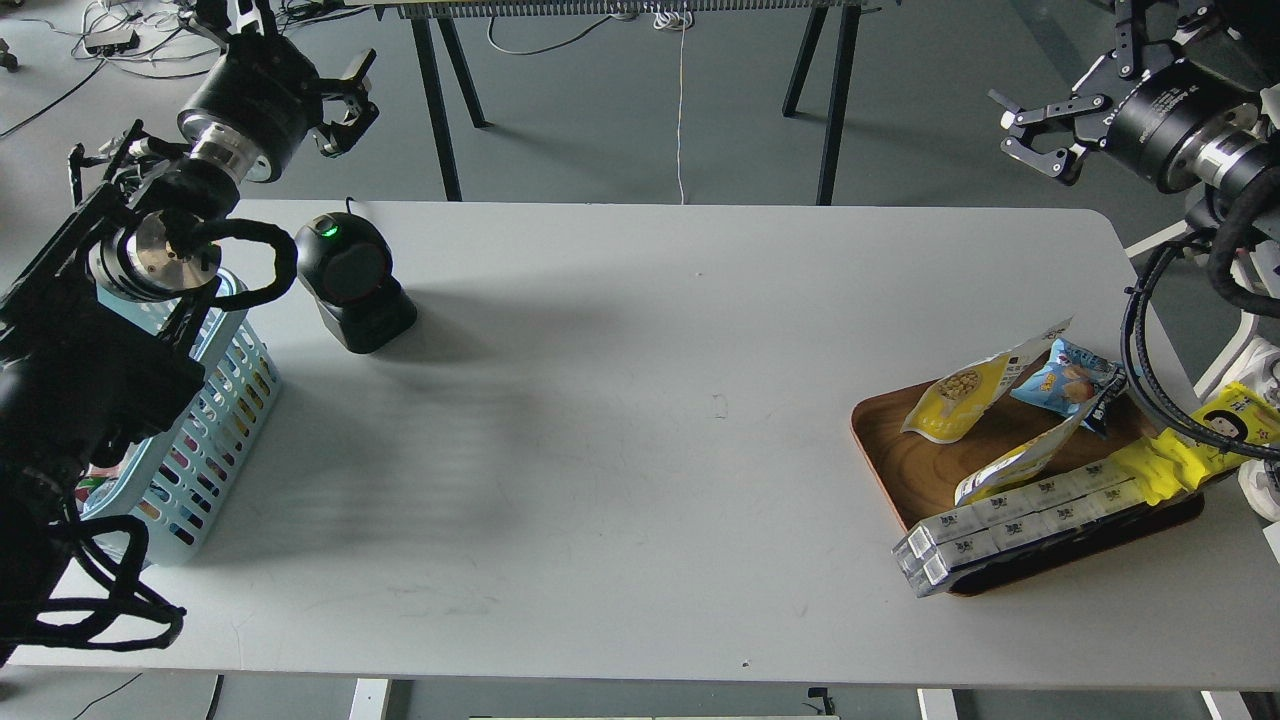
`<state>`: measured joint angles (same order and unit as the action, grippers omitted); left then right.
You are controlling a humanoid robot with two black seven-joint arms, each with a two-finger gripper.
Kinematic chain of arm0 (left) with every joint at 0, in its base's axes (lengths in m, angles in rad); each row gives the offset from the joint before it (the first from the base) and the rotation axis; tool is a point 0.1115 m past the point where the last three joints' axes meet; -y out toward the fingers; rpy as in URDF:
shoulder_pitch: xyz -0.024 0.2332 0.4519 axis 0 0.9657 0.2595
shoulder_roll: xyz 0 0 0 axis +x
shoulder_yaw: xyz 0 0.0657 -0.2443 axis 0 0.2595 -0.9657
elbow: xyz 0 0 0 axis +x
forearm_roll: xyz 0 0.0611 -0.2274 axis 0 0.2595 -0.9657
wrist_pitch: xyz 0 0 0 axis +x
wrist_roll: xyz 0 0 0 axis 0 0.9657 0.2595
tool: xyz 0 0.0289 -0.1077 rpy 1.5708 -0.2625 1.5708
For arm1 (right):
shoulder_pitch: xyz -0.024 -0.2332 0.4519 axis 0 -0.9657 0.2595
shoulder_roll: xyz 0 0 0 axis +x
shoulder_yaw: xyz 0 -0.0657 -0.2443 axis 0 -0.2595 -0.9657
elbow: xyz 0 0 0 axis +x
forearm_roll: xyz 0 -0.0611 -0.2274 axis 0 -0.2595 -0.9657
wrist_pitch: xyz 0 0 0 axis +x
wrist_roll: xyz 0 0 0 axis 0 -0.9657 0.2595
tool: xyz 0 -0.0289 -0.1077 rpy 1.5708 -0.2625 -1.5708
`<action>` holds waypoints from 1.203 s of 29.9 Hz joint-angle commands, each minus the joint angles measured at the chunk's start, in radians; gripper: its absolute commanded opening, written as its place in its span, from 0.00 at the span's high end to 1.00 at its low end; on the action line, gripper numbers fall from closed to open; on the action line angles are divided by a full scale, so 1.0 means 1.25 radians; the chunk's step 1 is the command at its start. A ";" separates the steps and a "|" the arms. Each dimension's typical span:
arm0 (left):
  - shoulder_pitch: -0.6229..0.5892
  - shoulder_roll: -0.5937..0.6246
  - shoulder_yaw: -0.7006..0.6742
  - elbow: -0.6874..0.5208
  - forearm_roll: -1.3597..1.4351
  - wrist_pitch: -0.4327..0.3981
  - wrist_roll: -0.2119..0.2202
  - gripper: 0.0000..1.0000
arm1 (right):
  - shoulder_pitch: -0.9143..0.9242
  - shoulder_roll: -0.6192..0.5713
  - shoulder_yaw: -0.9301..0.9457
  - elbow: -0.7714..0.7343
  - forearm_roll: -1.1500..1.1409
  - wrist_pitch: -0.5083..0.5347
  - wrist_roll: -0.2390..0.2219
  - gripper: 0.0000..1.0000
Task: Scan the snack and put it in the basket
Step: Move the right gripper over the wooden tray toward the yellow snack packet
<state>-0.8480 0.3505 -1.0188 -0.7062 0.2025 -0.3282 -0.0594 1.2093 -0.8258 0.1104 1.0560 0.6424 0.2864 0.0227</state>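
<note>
The snack [962,394], a pouch with a yellow lower half and a round picture of pale beans, lies on the wooden tray [898,462] at the table's right. The light blue slotted basket [218,412] stands at the left edge, partly hidden by my left arm. My left gripper [298,42] is open and empty, raised beyond the table's far left corner, above the scanner. My right gripper [1065,72] is open and empty, raised beyond the far right corner, well apart from the snack.
A black barcode scanner [352,282] with a green light stands right of the basket. The tray also holds a small blue packet [1066,378], a second pouch [1012,462], a yellow cartoon-girl wrapper [1218,432] and a long white multipack [1010,522]. My right arm's cables [1140,350] hang beside the tray.
</note>
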 commanded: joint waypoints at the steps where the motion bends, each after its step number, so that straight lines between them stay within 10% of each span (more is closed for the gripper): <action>1: -0.003 0.004 -0.001 -0.001 0.000 0.001 -0.004 0.00 | 0.122 -0.035 -0.138 0.062 -0.008 -0.019 -0.005 0.01; 21: 0.001 0.014 -0.006 0.000 -0.004 -0.027 -0.016 0.00 | 0.819 0.216 -0.881 0.374 -0.257 -0.151 -0.221 0.01; 36: 0.005 0.018 -0.024 -0.002 -0.016 -0.034 -0.026 0.00 | 0.854 0.277 -0.979 0.465 -0.126 -0.238 -0.256 0.01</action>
<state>-0.8429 0.3727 -1.0467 -0.7084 0.1836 -0.3691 -0.0934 2.2780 -0.4325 -1.1122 1.6183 0.4380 0.0050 -0.2973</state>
